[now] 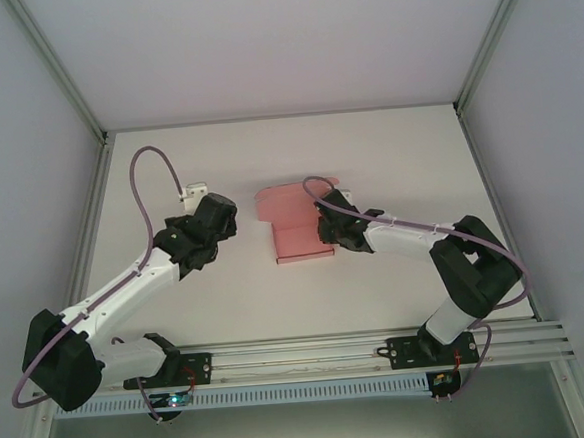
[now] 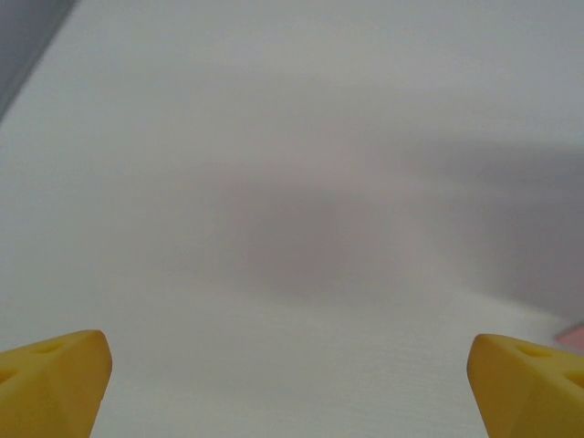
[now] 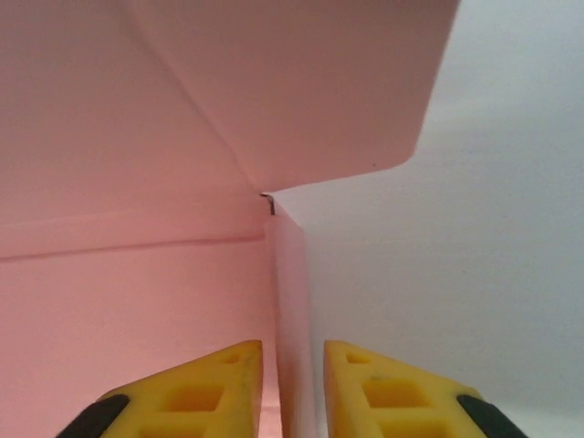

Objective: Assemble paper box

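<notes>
Box [image 1: 294, 224], pink and only partly folded, lies near the middle of the table [image 1: 398, 151], its far flap spread flat and a nearer panel reaching toward the arms. The right gripper [image 1: 325, 227] is at the box's right edge. In the right wrist view its yellow fingers [image 3: 205, 388] stand on either side of a thin upright side wall of the box [image 3: 137, 301], slightly apart from it and not pinching it, while a rounded flap arches above and bare table lies to the right. The left gripper [image 1: 222, 216] is just left of the box and apart from it, over bare table. In the left wrist view its fingers [image 2: 55, 379] are spread wide to the two lower corners with nothing between them, and a sliver of pink shows at the right edge.
</notes>
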{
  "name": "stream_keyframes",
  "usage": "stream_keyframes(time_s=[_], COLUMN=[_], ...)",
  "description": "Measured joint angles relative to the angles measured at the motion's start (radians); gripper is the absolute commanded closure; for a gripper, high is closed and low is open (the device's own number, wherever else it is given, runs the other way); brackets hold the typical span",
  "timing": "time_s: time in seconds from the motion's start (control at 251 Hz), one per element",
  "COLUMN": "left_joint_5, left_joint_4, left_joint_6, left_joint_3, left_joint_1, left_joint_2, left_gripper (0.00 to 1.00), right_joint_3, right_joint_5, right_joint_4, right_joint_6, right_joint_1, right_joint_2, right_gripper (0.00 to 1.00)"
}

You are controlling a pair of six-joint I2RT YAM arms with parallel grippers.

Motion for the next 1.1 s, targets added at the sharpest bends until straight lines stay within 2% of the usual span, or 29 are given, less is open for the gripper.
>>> stream_keyframes(time_s=[0.116,0.219,0.295,0.347,0.491,0.65,0.778,0.886,1.002,1.101], left_joint_5=[0.138,0.274,0.384,0.479,0.695,0.837,0.890,0.938,0.968,0.986], left_joint_4=[0.102,0.204,0.254,0.281,0.314,0.312,0.274,0.246,0.216,0.192], left_joint_6=[0.095,0.179,0.229,0.263,0.367,0.491,0.566,0.632,0.686,0.715], left_joint_3=[-0.043,-0.091,-0.094,-0.084,-0.007,0.074,0.167,0.225,0.250,0.268], left_joint_1=[0.000,0.005,0.032,0.069,0.136,0.146,0.163,0.171,0.171,0.171], left_joint_2=[-0.015,-0.035,-0.032,-0.019,0.088,0.208,0.302,0.360,0.392,0.416], left_gripper=[0.00,0.00,0.00,0.00,0.00,0.00,0.16,0.27,0.36,0.41], right_joint_3=[-0.018,-0.037,-0.056,-0.075,-0.093,-0.047,0.080,0.169,0.233,0.281], right_joint_5=[0.039,0.077,0.089,0.053,-0.200,-0.463,-0.650,-0.724,-0.746,-0.750], right_joint_4=[-0.002,0.011,0.044,0.088,0.190,0.188,0.105,0.023,-0.056,-0.115], right_joint_6=[-0.011,-0.092,-0.187,-0.272,-0.531,-0.777,-0.942,-1.051,-1.130,-1.175], right_joint_1=[0.007,0.012,-0.003,-0.031,-0.166,-0.283,-0.343,-0.348,-0.348,-0.351], right_joint_2=[-0.060,-0.160,-0.236,-0.286,-0.348,-0.296,-0.202,-0.141,-0.083,-0.026], right_gripper=[0.45,0.32,0.10,0.02,0.02,0.03,0.07,0.09,0.09,0.16])
